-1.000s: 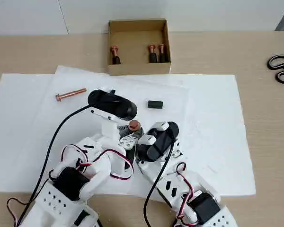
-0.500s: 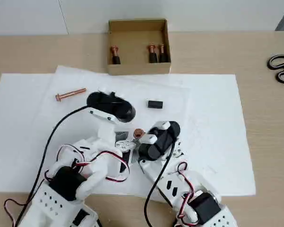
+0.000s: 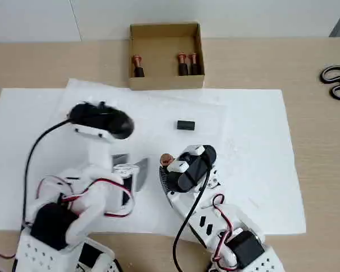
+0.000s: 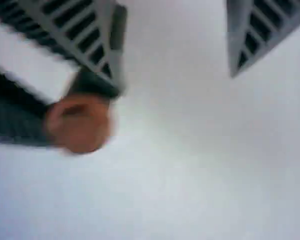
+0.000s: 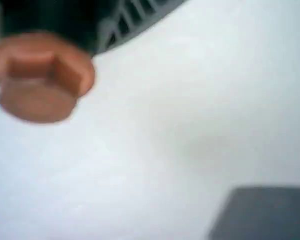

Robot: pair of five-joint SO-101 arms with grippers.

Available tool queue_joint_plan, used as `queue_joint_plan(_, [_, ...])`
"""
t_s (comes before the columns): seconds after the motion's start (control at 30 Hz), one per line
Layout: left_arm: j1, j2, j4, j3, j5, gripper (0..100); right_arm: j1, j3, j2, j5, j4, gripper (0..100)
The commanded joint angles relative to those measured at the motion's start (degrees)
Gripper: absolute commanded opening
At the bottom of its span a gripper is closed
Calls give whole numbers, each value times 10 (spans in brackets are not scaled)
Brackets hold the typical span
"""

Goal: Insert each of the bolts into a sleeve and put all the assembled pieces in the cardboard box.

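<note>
High view is showing the bolt (image 3: 166, 160) sitting clamped in the right tool (image 3: 170, 168), above the white paper (image 3: 255, 141). Beside it the left tool (image 3: 130, 166) is hanging with fingers apart. A sleeve (image 3: 185, 125) is lying farther off, near the cardboard box (image 3: 165, 83).

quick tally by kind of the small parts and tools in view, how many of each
sleeved bolts in the cardboard box: 3
copper bolt in the right hand: 1
loose black sleeve: 1
scissors: 1
total: 6
</note>
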Motion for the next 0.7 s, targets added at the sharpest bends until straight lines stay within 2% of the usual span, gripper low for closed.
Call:
queue_joint_plan(0.0, [-71,-4,53,-16,-103,137,1,-27,-7,-5,-13,4])
queue_joint_plan(0.1, [-174,-4,43,-7,-202,137,26,-30,-7,-4,-13,4])
queue_joint_plan(0.17, [-224,-4,33,-6,-243,137,66,-30,-7,-4,-15,4])
queue_joint_plan(0.3, [-279,-4,28,-7,-233,135,145,-45,-6,-3,-15,4])
queue_joint_plan(0.43, [-289,-4,28,-6,-206,134,197,-127,38,-2,-17,4])
queue_joint_plan(0.53, [-288,-4,27,-6,-175,134,213,-217,134,-4,-56,4])
queue_joint_plan(0.67, [-288,-4,27,-6,-171,134,214,-319,314,-3,-151,4])
